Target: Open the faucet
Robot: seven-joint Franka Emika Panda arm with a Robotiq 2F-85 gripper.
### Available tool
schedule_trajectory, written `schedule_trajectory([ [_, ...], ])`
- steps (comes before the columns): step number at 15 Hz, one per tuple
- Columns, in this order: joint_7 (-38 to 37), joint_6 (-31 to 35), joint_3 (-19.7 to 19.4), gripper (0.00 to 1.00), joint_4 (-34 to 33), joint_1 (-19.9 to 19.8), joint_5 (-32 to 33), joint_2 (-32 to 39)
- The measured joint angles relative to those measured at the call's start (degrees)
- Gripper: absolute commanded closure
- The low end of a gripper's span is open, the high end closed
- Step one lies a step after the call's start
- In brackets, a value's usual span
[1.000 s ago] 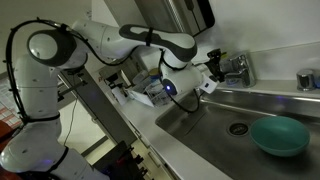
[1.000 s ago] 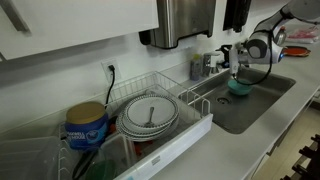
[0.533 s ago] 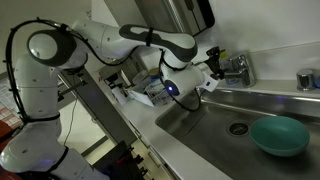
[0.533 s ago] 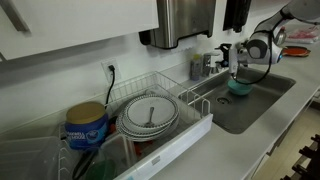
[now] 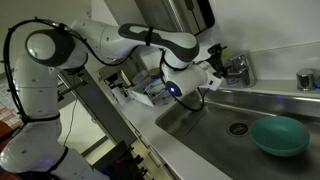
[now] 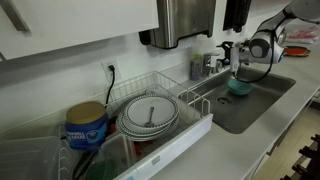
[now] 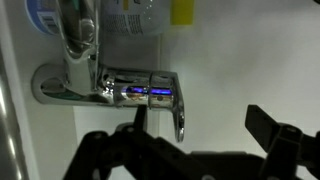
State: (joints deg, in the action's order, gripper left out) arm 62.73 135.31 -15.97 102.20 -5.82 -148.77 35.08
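The chrome faucet (image 5: 236, 68) stands at the back edge of the steel sink (image 5: 215, 125), and it also shows in an exterior view (image 6: 212, 63). In the wrist view its body (image 7: 110, 85) lies across the frame and a chrome lever (image 7: 180, 112) hangs down from it. My gripper (image 7: 204, 124) is open. The lever lies between the fingers, close to one finger (image 7: 140, 116), and I cannot tell if it touches. In both exterior views the gripper (image 5: 210, 82) (image 6: 238, 60) is right beside the faucet.
A teal bowl (image 5: 279, 135) lies in the sink near the drain (image 5: 238, 128). A small metal cylinder (image 5: 307, 80) stands on the counter. A dish rack with plates (image 6: 150, 115) and a blue tub (image 6: 87, 125) stand beside the sink. A bottle (image 7: 140, 14) stands behind the faucet.
The gripper has risen slightly beside the faucet. Nothing else has moved.
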Motion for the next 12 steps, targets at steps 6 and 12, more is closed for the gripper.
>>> schedule_trajectory([
  [6, 0.0, -2.2, 1.2, 0.0, -1.0, -2.7, 0.0, 0.1],
  [12, 0.0, -2.2, 1.6, 0.0, -1.3, -1.7, 0.0, 0.8],
])
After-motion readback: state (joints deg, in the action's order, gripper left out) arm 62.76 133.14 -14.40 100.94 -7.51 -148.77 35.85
